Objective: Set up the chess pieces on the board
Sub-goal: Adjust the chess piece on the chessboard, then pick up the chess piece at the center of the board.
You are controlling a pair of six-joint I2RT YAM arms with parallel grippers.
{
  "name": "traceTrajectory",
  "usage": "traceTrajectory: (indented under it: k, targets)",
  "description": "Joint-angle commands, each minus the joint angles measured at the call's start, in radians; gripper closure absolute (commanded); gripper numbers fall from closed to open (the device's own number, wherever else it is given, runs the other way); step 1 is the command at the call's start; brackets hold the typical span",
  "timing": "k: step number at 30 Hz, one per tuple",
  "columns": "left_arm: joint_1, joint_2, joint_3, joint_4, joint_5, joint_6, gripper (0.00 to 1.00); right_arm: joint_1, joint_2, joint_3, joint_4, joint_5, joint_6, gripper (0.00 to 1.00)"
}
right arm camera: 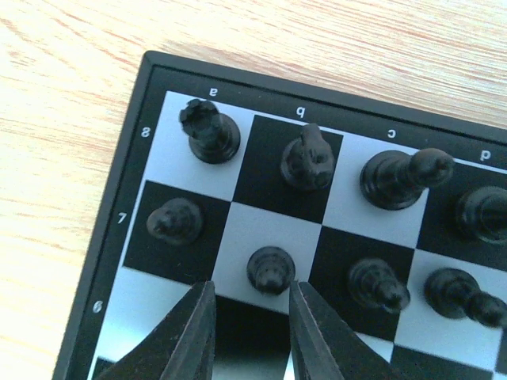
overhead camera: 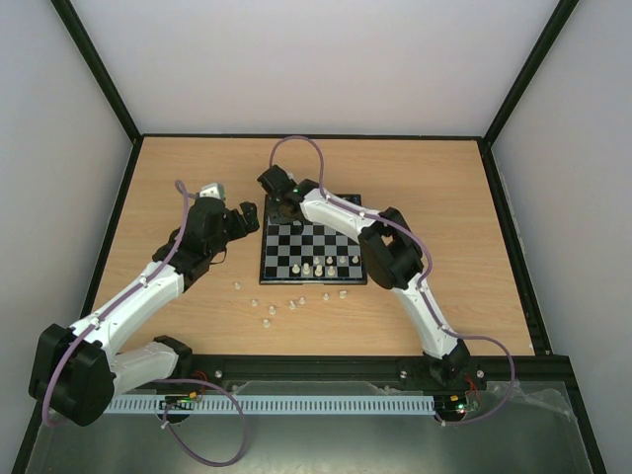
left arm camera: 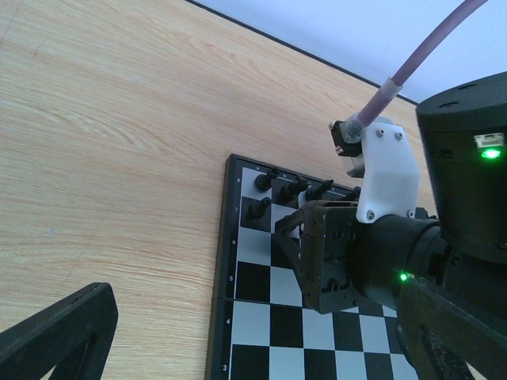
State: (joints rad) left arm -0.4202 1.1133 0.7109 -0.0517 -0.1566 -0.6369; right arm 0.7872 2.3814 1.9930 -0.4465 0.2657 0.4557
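The board (overhead camera: 312, 253) lies mid-table. Several white chess pieces (overhead camera: 330, 265) stand along its near rows, and several more (overhead camera: 268, 310) lie loose on the wood in front of it. My right gripper (overhead camera: 277, 204) hovers over the board's far-left corner. In the right wrist view the right gripper (right arm camera: 252, 321) is open and empty, with a black pawn (right arm camera: 270, 270) just ahead of the gap. Black pieces (right arm camera: 209, 132) fill the far rows. My left gripper (overhead camera: 240, 219) is just left of the board, open and empty; one of its fingers (left arm camera: 59, 336) shows at the bottom left.
The right arm's wrist (left arm camera: 360, 253) hangs over the board's far corner, close to my left gripper. Bare wooden table (overhead camera: 197, 178) lies left of and behind the board. A black frame (overhead camera: 296, 138) borders the table.
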Motion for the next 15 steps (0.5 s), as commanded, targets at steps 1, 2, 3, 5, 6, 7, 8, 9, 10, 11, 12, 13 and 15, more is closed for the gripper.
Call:
traceTrajectory:
  k: [1, 2, 3, 5, 6, 7, 8, 9, 10, 11, 12, 13, 15]
  targets:
    - [0.006, -0.009, -0.011, 0.012, 0.005, -0.006, 0.01, 0.02, -0.093, -0.011, -0.057, 0.014, -0.003, 0.72]
    - [0.006, -0.009, -0.012, 0.011, 0.005, -0.005, 0.01, 0.022, -0.102, -0.016, -0.063, 0.022, -0.001, 0.72]
    - [0.006, -0.009, -0.011, 0.011, 0.005, -0.005, 0.01, 0.022, -0.109, -0.021, -0.069, 0.026, 0.001, 0.72]
    - [0.006, -0.01, -0.011, 0.01, 0.005, -0.005, 0.01, 0.024, -0.134, -0.041, -0.071, 0.033, 0.003, 0.72]
    - [0.006, -0.012, -0.012, 0.01, 0.005, -0.004, 0.0, 0.026, -0.151, -0.053, -0.07, 0.033, 0.003, 0.72]
    - [0.006, -0.012, -0.012, 0.011, 0.005, -0.004, 0.0, 0.029, -0.169, -0.066, -0.07, 0.035, 0.002, 0.72]
    - [0.006, -0.012, -0.011, 0.011, 0.005, -0.004, 0.0, 0.035, -0.19, -0.081, -0.069, 0.038, 0.0, 0.72]
    - [0.006, -0.012, -0.012, 0.012, 0.005, -0.005, 0.0, 0.04, -0.215, -0.096, -0.07, 0.042, -0.004, 0.72]
    - [0.006, -0.012, -0.013, 0.012, 0.005, -0.004, 0.0, 0.046, -0.251, -0.116, -0.07, 0.045, -0.007, 0.71]
    - [0.006, -0.011, -0.012, 0.012, 0.003, -0.004, 0.0, 0.05, -0.281, -0.139, -0.071, 0.046, -0.011, 0.69]
    - [0.006, -0.01, -0.012, 0.013, 0.005, -0.004, 0.0, 0.052, -0.317, -0.173, -0.07, 0.045, -0.015, 0.65]
    - [0.006, -0.009, -0.012, 0.012, 0.005, -0.004, 0.0, 0.053, -0.355, -0.216, -0.064, 0.041, -0.019, 0.6]
    - [0.006, -0.009, -0.013, 0.012, 0.007, -0.005, 0.01, 0.053, -0.445, -0.318, -0.044, 0.041, -0.019, 0.51]
